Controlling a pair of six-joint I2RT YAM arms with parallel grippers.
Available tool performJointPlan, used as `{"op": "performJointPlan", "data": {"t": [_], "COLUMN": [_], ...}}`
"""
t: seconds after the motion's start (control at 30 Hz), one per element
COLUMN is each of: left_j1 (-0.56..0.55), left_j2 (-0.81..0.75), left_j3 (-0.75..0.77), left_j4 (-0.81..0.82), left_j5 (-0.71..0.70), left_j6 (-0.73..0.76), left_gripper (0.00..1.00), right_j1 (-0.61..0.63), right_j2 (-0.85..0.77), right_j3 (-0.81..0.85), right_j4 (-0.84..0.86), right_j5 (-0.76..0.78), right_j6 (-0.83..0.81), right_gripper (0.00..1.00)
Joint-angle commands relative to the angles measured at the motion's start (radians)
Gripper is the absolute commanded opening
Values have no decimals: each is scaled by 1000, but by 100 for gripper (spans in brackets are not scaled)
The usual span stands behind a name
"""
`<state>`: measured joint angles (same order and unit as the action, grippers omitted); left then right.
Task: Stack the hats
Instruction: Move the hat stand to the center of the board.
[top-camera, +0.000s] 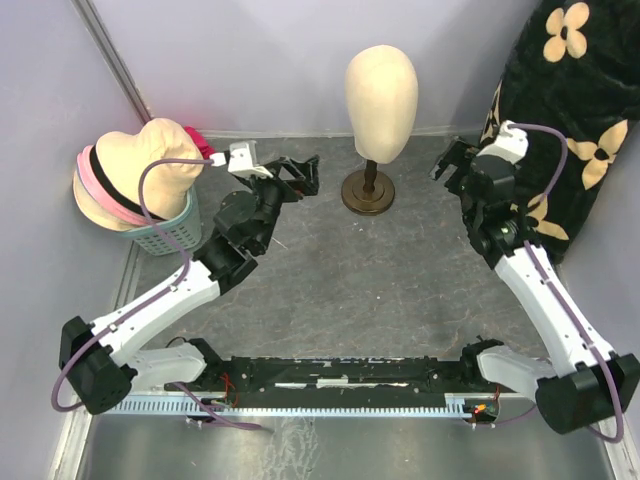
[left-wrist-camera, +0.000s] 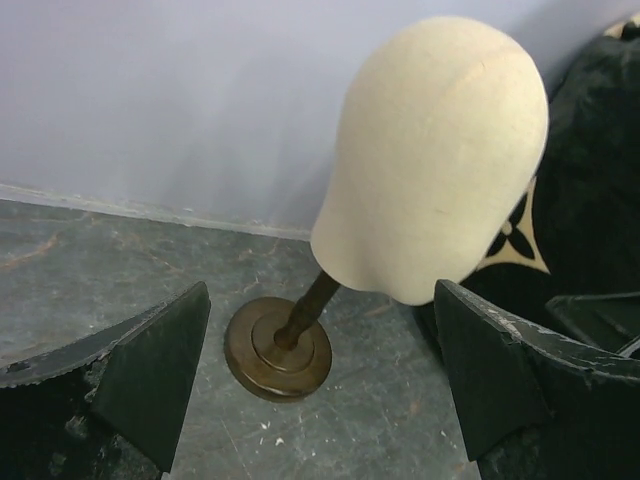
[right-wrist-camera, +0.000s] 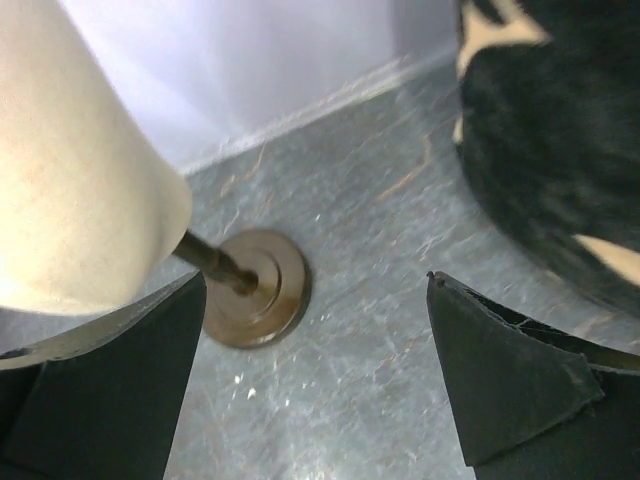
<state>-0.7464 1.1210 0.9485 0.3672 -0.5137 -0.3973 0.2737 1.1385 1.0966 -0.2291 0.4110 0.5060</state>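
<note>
Resting stacked, hats (top-camera: 128, 178) sit to the left of left end effector (top-camera: 304, 178).

The hats (top-camera: 128, 185) sit nested in one pile in a teal basket (top-camera: 168, 237) at the bench's (top-camera: 380, 290) far left. A beige hat (top-camera: 145, 160) tops the pile, its crown leaning. A pink brim (top-camera: 92, 186) and a black brim (top-camera: 103, 177) show beneath it.

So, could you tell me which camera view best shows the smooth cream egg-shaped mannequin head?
The left wrist view: the cream mannequin head appears large and whole, together with its dark stand. The top external view also shows it whole, but small; the right wrist view cuts it off at the left edge.
</note>
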Motion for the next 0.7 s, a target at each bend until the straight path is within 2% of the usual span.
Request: {"op": "performJointPlan", "data": {"t": [0.0,0.03,0.07,0.1,0.2,0.27,0.37,0.53,0.67], "left_j1": [-47,-53,-59,-64,-75,-81,-82,-96,-114], "left_j2": [35,45,52,59,66,58,33,-11,-31], "left_j3": [70,77,85,91,101,88,43,-50,-85], "left_j4": [15,15,15,15,-4,-12,-18,-20,-22], "left_j5": [-49,-47,-46,-46,-48,-57,-89,-88,-98], "left_j6": [75,77,82,87,104,112,106,66,69], "left_gripper": [99,99,99,99,99,99,99,99,99], "right_j1": [-1,-1,-2,-3,-1,-1,6,105,265], "right_j2": [-105,-124,-135,-131,-78,-50,-87,-139,-122], "right_j3": [-102,-146,-181,-185,-108,-73,-191,-314,-364], "right_j4": [179,264,340,340,146,30,70,71,94], "right_j5": [150,82,50,45,17,-15,-92,-34,128], "right_j6": [-50,-77,-73,-51,-66,-61,-60,-80,-122], "right_gripper": [99,100,95,91,84,85,86,85,84]}}
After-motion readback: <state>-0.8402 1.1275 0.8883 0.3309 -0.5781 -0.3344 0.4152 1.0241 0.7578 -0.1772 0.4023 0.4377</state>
